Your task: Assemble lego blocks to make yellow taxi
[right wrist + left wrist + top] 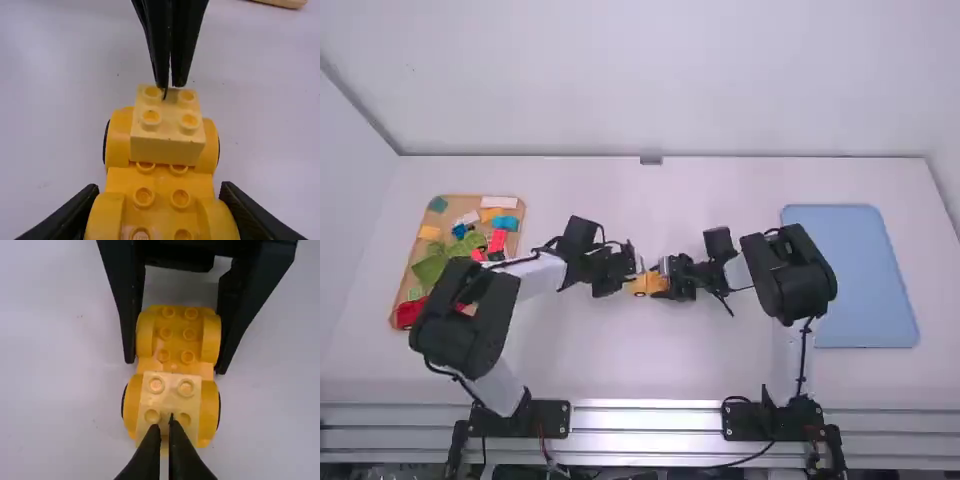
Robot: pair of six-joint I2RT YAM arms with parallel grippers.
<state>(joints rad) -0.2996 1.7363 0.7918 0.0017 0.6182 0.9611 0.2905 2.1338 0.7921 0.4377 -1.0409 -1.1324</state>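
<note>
My left gripper (632, 267) and my right gripper (666, 277) meet at the yellow car base (640, 284) mid-table. In the right wrist view the right gripper (157, 212) grips the fender end of the car base (160, 182) from both sides. A pale yellow block (167, 145), studs up, sits on the other end, between the wheel arches. The left gripper (165, 422) has its tips together over that pale block (172, 390) in the left wrist view, nothing between them.
At the far left is a wooden tray (395, 290) of mixed blocks, including a green plate (430, 268) and a red piece (410, 311); the left arm reaches over its edge. A blue tray (850, 275) lies at the right, beyond the right arm.
</note>
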